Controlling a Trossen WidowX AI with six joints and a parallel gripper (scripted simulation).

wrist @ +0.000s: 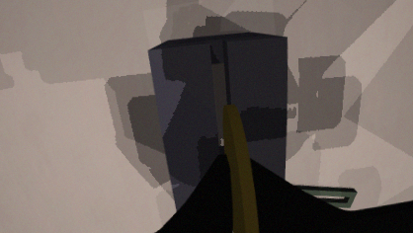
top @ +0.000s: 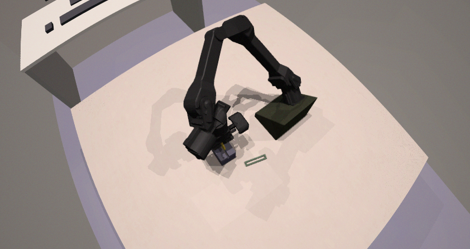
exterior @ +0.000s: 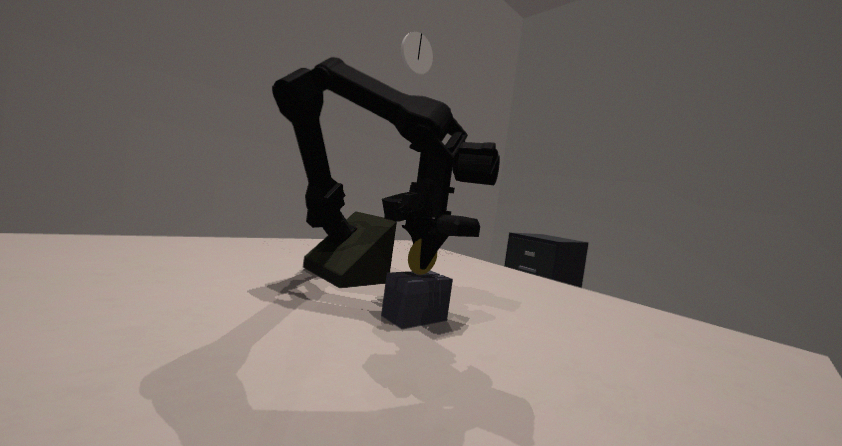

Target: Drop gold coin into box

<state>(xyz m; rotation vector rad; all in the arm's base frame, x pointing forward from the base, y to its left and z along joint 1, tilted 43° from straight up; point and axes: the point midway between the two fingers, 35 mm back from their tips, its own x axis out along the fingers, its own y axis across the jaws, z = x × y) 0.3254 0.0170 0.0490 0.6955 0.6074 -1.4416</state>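
The gripper [exterior: 425, 248] is pinching the coin [exterior: 421, 258] edge-down, fingers nearly closed on its thin faces. The coin is hanging directly over the grey box [exterior: 415, 299], its lower rim just above the lid. In the wrist view the coin's [wrist: 239, 163] edge is lining up with the slot [wrist: 217, 84], which is running straight ahead, away from the gripper. The holder [top: 255, 160] is sitting empty just beside the box.

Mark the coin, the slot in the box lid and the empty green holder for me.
coin [wrist: 238, 148], wrist view, on its gold edge ahead of the fingers.
slot [wrist: 217, 84], wrist view, on the narrow opening in the box lid.
holder [top: 255, 161], top view, on its green rim.
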